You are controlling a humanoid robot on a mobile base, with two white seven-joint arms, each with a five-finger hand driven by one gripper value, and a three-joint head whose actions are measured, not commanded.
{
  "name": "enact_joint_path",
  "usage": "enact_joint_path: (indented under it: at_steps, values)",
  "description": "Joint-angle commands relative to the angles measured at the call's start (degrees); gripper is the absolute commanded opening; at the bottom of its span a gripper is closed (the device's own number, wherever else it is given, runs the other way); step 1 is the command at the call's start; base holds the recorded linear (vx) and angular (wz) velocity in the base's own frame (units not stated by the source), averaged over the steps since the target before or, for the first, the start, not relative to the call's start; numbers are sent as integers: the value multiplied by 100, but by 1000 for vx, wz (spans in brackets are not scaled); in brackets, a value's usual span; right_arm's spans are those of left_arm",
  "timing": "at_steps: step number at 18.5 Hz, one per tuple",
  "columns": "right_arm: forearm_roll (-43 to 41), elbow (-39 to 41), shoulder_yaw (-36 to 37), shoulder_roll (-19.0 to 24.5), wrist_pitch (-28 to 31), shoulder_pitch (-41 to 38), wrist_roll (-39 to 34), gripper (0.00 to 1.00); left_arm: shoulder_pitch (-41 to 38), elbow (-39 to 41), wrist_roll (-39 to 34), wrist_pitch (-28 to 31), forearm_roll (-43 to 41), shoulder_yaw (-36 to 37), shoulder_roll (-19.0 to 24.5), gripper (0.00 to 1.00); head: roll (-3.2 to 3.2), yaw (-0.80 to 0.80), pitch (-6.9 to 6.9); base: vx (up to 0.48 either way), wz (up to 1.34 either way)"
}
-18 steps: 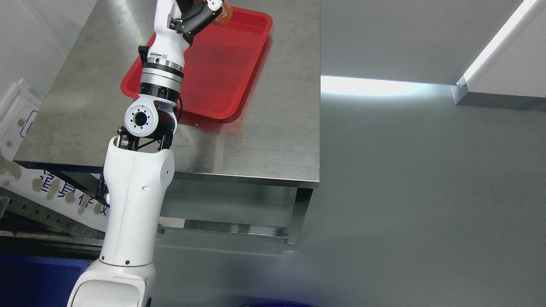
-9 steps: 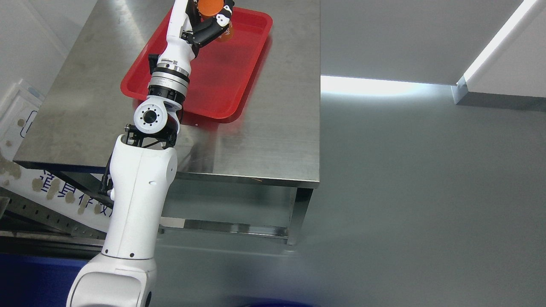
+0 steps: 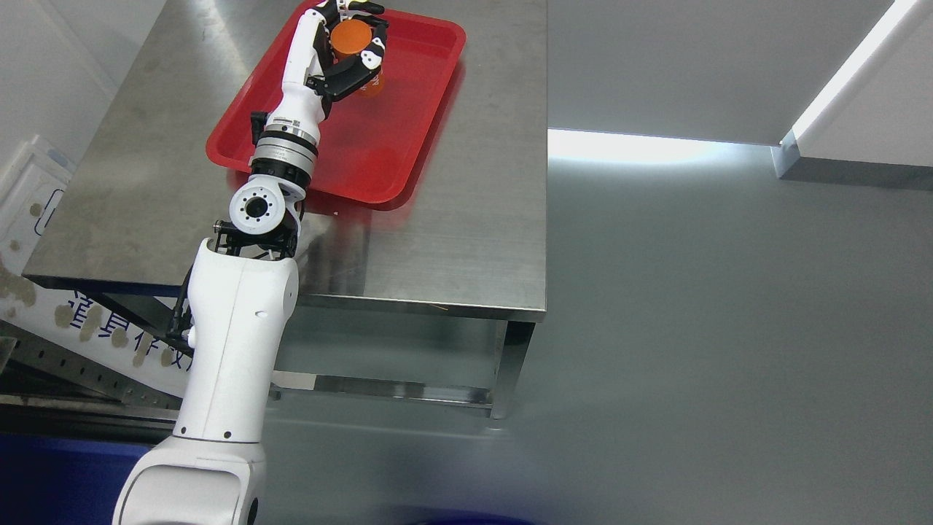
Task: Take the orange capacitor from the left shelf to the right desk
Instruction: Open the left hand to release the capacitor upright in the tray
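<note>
An orange cylindrical capacitor (image 3: 355, 44) is held upright above the red tray (image 3: 408, 138) on the steel table. My left hand (image 3: 348, 51) is wrapped around it from the left, fingers curled over its side and top rim. Its lower end is still above the tray floor near the tray's far end. My left arm reaches up from the lower left across the table's front edge. The right arm does not show.
The steel table (image 3: 466, 240) ends in a front edge and a right edge, with grey floor beyond. A white panel with printed characters (image 3: 44, 219) leans at the left. Blue bins (image 3: 65, 474) sit at the bottom left.
My left hand has come down and toward me with the capacitor, from the top edge of the picture toward the tray. The forearm has swung slightly right.
</note>
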State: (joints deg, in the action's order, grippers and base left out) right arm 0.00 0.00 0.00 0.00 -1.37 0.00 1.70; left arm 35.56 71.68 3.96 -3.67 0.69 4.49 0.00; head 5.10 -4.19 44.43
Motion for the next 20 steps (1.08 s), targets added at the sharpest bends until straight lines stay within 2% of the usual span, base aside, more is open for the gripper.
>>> enact_joint_path:
  at_steps: [1,4,6,8,10,11,14,17,20]
  values:
    - [26,100,70,-100,-4,-114,-3,100,-189,-444,0,-2,-192,-299,100,4,0,0,0,0,0]
    - [26,100,70,-100,-4,-114,-3,100,-286,-444,-9,-2,-201,-291,100,4,0,0,0,0,0]
    - [26,100,70,-100,-4,-114,-3,100,-278,-444,-9,-11,-201,-291,100,9,0,0,0,0,0]
    - [26,100,70,-100,-3,-114,-3,100,-199,-444,26,42,-192,-212,100,42,0,0,0,0,0]
    - [26,100,70,-100,5,-114,-3,100,-120,-444,26,374,-184,-133,100,68,0,0,0,0,0]
    - [26,100,70,-100,-3,-114,-3,100,-93,-444,35,463,-175,-98,100,75,0,0,0,0,0]
    - [26,100,70,-100,-4,-114,-3,100,-6,-427,26,455,-166,-88,100,82,0,0,0,0,0]
    - [26,100,70,-100,5,-114,-3,100,310,-217,35,446,-105,-106,100,96,0,0,0,0,0]
    - [26,100,70,-100,-4,-114,-3,100,635,266,35,446,491,-106,100,99,0,0,0,0,0]
